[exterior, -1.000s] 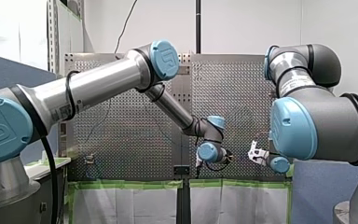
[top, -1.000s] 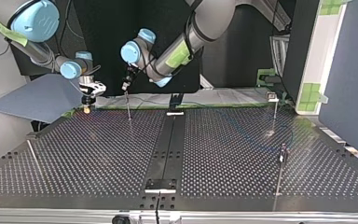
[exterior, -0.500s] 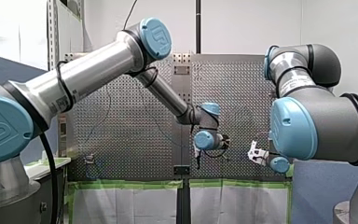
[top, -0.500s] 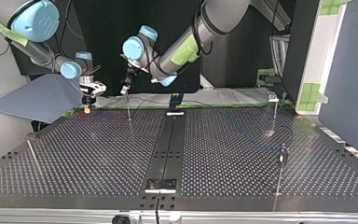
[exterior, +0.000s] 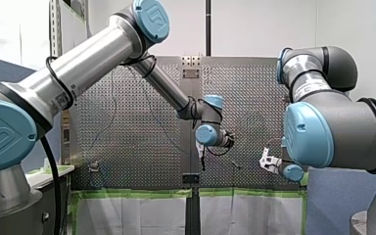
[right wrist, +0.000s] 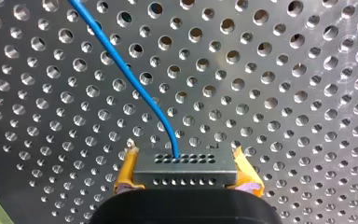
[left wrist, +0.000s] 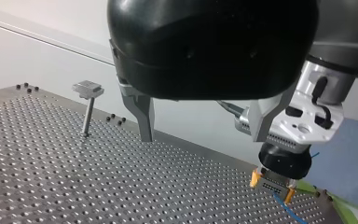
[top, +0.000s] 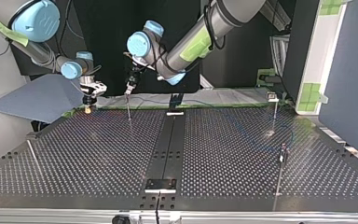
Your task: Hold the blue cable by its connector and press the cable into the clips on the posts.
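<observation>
In the top view, a blue-grey board (top: 32,99) lies at the left beside the perforated table (top: 88,158). My right gripper (top: 88,106) clamps the connector (right wrist: 185,167) at the table's far left corner, and the blue cable (right wrist: 130,80) runs out from it. My left gripper (left wrist: 204,128), fingers apart, hangs off to one side of a post (top: 128,109).

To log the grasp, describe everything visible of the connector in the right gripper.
The connector is a small grey block, metallic-looking, with rows of round holes on two faces. My right gripper is shut on it, one yellow pad against each end. The blue cable leaves a hole in a face turned to my wrist camera and curves away over the perforated table. Whether it touches the table is unclear.
</observation>
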{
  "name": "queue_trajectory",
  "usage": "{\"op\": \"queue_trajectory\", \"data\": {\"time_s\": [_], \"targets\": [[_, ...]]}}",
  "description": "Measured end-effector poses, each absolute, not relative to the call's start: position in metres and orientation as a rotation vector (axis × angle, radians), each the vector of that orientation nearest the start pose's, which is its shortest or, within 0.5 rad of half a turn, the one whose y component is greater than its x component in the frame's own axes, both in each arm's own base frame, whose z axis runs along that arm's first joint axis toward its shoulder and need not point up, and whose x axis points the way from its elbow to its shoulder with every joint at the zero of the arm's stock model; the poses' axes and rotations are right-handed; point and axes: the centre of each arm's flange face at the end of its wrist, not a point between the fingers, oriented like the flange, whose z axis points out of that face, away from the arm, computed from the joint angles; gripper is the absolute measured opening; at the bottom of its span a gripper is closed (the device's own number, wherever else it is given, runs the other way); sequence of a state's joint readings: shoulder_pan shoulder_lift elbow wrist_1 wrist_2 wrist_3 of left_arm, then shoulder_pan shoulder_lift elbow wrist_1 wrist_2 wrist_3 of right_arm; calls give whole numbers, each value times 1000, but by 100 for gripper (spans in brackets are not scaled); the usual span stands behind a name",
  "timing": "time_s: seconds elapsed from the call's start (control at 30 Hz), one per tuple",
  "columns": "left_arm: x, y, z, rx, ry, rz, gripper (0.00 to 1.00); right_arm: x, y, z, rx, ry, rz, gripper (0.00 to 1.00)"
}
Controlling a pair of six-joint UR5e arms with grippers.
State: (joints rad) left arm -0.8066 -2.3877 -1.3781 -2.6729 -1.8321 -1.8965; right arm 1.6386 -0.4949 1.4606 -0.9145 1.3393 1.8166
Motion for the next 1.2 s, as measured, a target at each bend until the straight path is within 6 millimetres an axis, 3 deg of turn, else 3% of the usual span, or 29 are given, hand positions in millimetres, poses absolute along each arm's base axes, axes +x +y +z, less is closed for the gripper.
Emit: {"op": "queue_trajectory", "data": {"time_s": [1.2], "targets": [[333,-499,200,198,1736,-592,100,213,-674,-63,1376,-1301,1580,0]]}}
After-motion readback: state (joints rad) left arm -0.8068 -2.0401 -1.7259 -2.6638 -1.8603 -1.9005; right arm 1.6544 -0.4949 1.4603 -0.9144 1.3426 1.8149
